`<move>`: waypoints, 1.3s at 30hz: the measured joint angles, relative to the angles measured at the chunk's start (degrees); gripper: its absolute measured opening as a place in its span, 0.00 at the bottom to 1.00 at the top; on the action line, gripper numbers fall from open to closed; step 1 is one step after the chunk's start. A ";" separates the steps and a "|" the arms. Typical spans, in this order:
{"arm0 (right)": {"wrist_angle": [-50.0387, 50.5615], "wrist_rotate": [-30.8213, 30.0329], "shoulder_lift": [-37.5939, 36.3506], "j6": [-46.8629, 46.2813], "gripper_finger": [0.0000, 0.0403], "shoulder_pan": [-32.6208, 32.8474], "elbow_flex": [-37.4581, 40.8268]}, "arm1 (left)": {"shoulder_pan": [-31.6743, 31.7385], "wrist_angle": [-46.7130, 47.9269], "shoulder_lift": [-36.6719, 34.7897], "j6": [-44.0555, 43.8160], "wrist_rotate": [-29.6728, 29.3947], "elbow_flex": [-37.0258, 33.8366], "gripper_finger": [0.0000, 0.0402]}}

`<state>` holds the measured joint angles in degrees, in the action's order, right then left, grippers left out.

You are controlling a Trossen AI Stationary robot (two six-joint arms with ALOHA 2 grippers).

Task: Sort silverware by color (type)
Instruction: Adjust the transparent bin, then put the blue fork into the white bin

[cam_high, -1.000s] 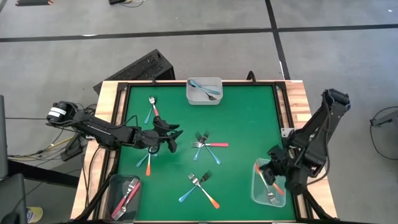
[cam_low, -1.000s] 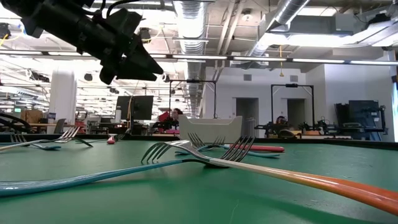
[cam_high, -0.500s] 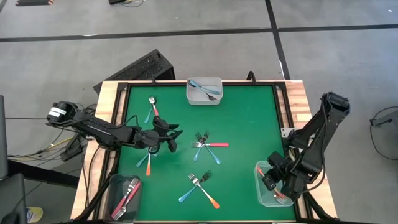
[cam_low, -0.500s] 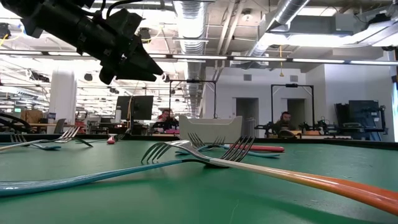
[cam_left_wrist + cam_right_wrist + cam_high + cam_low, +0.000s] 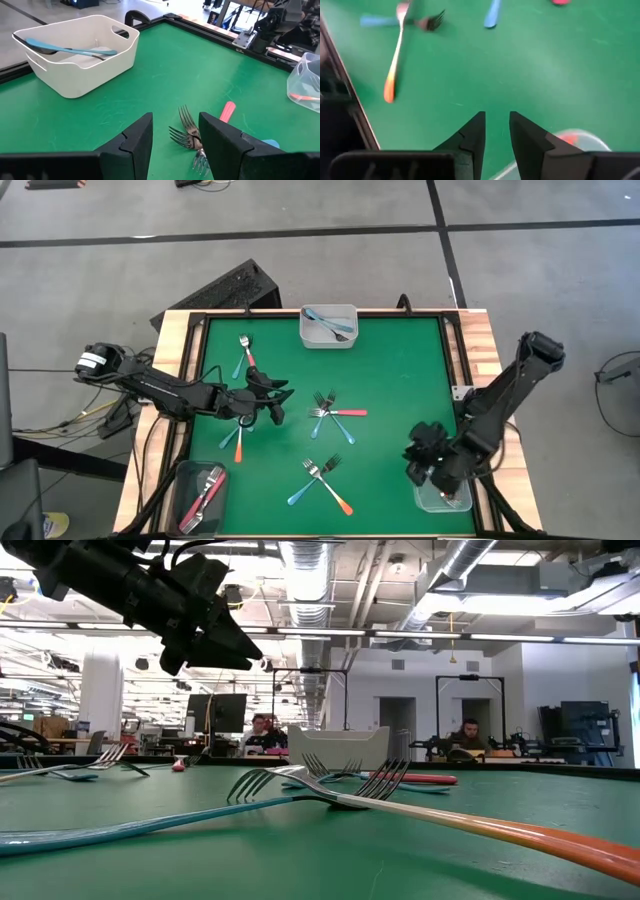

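Forks with blue, pink-red or orange handles lie in small crossed heaps on the green mat (image 5: 390,380): one heap at the centre (image 5: 330,411), one toward the near edge (image 5: 322,481), and two on the left (image 5: 243,354) (image 5: 235,440). My left gripper (image 5: 276,406) hangs open above the mat, just left of the centre heap (image 5: 192,141), which shows beyond its fingertips. My right gripper (image 5: 418,465) stands open over bare mat beside the clear container (image 5: 442,498) at the near right. Nothing is between its fingers (image 5: 496,125).
A white bin (image 5: 329,326) with blue forks stands at the far edge. A dark container (image 5: 199,492) with pink-red forks sits at the near left. An orange handle (image 5: 568,137) shows in the near-right container. People sit at desks beyond the table (image 5: 262,730).
My right gripper has left its place over the near-right clear container and gone toward the table's left, sinking a little and rolling. It now hangs over the green mat beside that container. My left arm has kept still.
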<state>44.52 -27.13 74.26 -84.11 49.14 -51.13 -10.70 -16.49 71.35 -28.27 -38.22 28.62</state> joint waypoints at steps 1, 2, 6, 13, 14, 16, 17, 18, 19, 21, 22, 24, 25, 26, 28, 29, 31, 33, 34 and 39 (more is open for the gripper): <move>-1.91 1.72 0.85 4.12 0.28 -0.96 -0.01 | 0.00 0.00 0.00 0.00 0.00 0.00 0.36; -4.33 3.60 1.81 8.08 0.27 -1.81 -0.01 | 0.00 0.00 0.00 0.00 0.02 0.00 0.36; -11.21 8.53 4.53 20.43 0.26 -4.02 -0.01 | 0.00 0.02 0.00 0.00 0.28 0.00 0.36; -6.66 12.33 8.40 24.68 0.24 -5.25 -0.01 | 0.00 0.02 0.00 0.00 0.29 0.00 0.36; -5.38 13.14 8.98 24.01 0.24 -5.28 -0.01 | 0.00 0.04 0.00 0.00 0.33 0.00 0.36; -2.61 15.28 9.93 22.52 0.23 -5.30 -0.01 | 0.02 0.03 0.00 0.00 0.32 0.00 0.36; -1.47 16.61 10.34 21.71 0.23 -5.27 -0.01 | 0.01 0.08 0.00 0.00 0.32 0.00 0.36; -0.73 17.82 10.52 20.94 0.23 -5.14 -0.01 | 0.02 0.17 0.00 0.00 0.34 0.00 0.36; 0.01 18.88 10.51 19.93 0.23 -4.82 -0.03 | 0.02 0.26 0.00 0.00 0.34 0.00 0.36; 0.90 20.69 10.37 18.10 0.22 -3.88 -0.03 | 0.02 0.26 0.00 0.00 0.33 0.00 0.36; 0.88 21.55 10.28 17.23 0.22 -3.33 -0.06 | 0.02 0.31 0.00 0.00 0.35 0.00 0.36; 1.53 22.67 9.50 15.43 0.21 -1.85 -0.46 | 0.01 0.31 0.00 0.00 0.34 0.00 0.36; 1.96 22.80 8.96 14.77 0.21 -1.16 -0.97 | 0.02 0.32 0.00 0.00 0.33 0.00 0.36; 2.07 22.50 8.51 14.34 0.21 -0.66 -1.45 | 0.02 0.35 0.00 0.00 0.35 0.00 0.36; 2.19 19.96 7.74 14.07 0.20 0.03 -1.88 | 0.02 0.31 0.00 0.00 0.33 0.00 0.36; 2.15 18.16 7.32 14.09 0.20 0.27 -2.14 | 0.02 0.31 0.00 0.00 0.34 0.00 0.36; 2.13 13.36 6.45 15.28 0.20 -0.03 -2.83 | 0.02 0.31 0.00 0.00 0.35 0.00 0.36; 1.68 7.37 5.93 16.85 0.20 -0.68 -2.98 | 0.02 0.15 0.00 0.00 0.33 0.00 0.36; 1.29 3.88 5.90 17.69 0.20 -1.21 -2.98 | 0.02 0.09 0.00 0.00 0.35 0.00 0.36; -1.34 -6.09 6.61 24.99 0.21 -7.23 -2.98 | -0.03 0.12 0.00 0.00 0.90 0.00 0.36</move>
<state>43.18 -33.23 80.87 -59.13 41.91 -54.11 -10.72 -16.37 71.35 -28.27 -37.32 28.62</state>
